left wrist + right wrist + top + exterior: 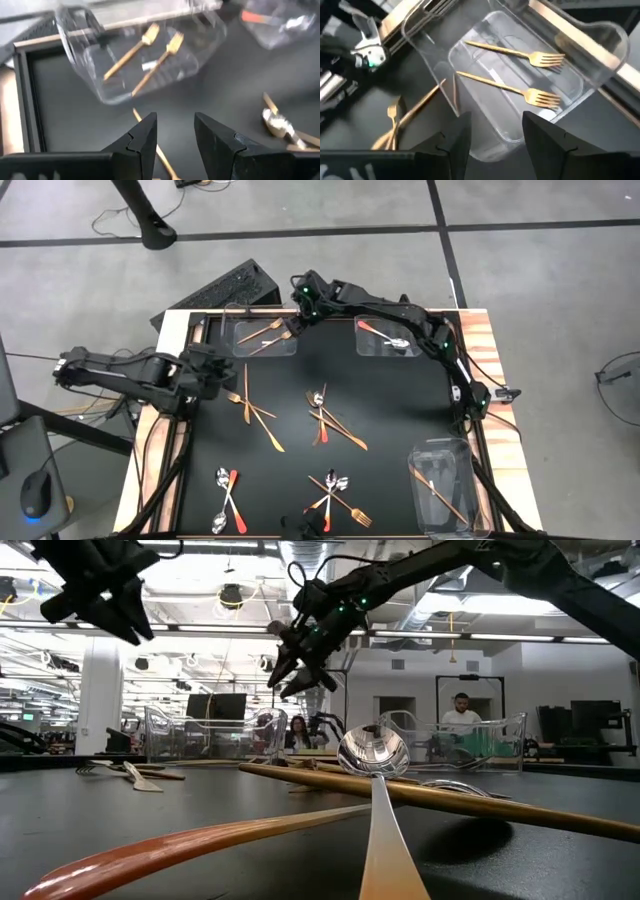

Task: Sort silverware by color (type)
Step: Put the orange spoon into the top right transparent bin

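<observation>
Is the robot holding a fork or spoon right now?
No. The right gripper is open and empty over the bin with two gold forks. The left gripper is open and empty too.

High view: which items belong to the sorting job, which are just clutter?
Job:
- gold forks in clear bin
- red-handled spoon
- loose silverware on mat
- left gripper, right gripper, both open

Clutter:
- keyboard
- mouse

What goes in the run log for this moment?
right gripper: open above fork bin | bin holds two gold forks | left gripper: open over mat near loose fork
</observation>
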